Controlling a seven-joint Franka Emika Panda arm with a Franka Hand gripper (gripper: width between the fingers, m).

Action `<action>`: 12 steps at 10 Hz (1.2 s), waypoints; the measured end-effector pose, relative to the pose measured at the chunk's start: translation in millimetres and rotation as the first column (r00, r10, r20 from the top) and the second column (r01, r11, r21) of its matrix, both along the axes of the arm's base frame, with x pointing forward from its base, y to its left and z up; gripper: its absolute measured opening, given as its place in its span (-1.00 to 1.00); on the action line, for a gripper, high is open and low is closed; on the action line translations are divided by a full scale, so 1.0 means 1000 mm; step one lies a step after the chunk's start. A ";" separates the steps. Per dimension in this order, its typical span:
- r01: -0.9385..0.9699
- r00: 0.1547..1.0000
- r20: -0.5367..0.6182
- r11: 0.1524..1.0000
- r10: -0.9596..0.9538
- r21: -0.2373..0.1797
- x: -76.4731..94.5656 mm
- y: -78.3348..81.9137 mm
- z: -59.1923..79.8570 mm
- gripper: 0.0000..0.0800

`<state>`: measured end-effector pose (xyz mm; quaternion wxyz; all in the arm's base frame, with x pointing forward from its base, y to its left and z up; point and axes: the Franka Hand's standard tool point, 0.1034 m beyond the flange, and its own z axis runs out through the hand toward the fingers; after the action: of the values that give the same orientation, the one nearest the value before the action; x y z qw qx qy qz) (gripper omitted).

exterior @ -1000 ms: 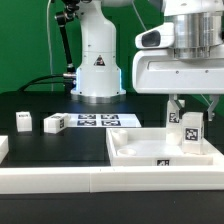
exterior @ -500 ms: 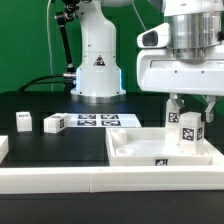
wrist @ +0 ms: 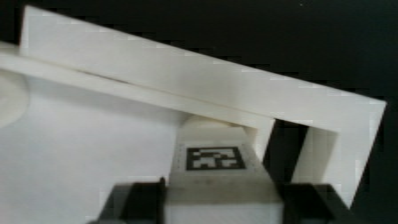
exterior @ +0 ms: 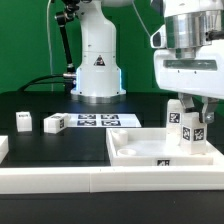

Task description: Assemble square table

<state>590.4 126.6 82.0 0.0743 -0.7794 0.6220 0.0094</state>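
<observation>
Gripping a small white plastic leg block (exterior: 188,128) with black-and-white tags on its faces, the robot's two-finger gripper (exterior: 189,113) hangs over the right side of the scene. Its fingers are closed narrowly on the block's upper part, one on either side. The block stands upright with its long axis vertical and a tagged face turned towards the near side. Its lower end is down at the near right corner of the large white plastic square tray-like top (exterior: 150,160). I cannot tell whether it touches the tray floor.

From the wrist camera the same leg block (wrist: 214,150) runs straight down between the dark fingers (wrist: 139,205) of the gripper (wrist: 214,200). The tray's raised rim (wrist: 178,65) bends round a corner just beside the block, so its walls close it in on two sides.

The tray lies flat on the black table (exterior: 60,145), near and to the right, with a small tag on its near rim. Two more white tagged leg blocks (exterior: 23,121) (exterior: 54,123) stand well apart from it on the left. The marker board (exterior: 98,120) lies flat just to their right, in front of the arm's white base (exterior: 97,65). A long plain white rail (exterior: 70,180) runs along the near edge of the table.
</observation>
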 end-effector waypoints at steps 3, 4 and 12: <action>0.249 0.969 -0.017 0.968 -0.248 0.027 0.001 0.006 0.000 -0.28; 0.318 0.948 -0.028 0.947 -0.317 0.039 0.001 0.005 0.000 -0.28; 0.671 0.741 -0.092 0.736 -0.665 0.090 0.004 0.003 0.001 -0.27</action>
<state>594.8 129.4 82.6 0.1015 -0.4980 0.8603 0.0395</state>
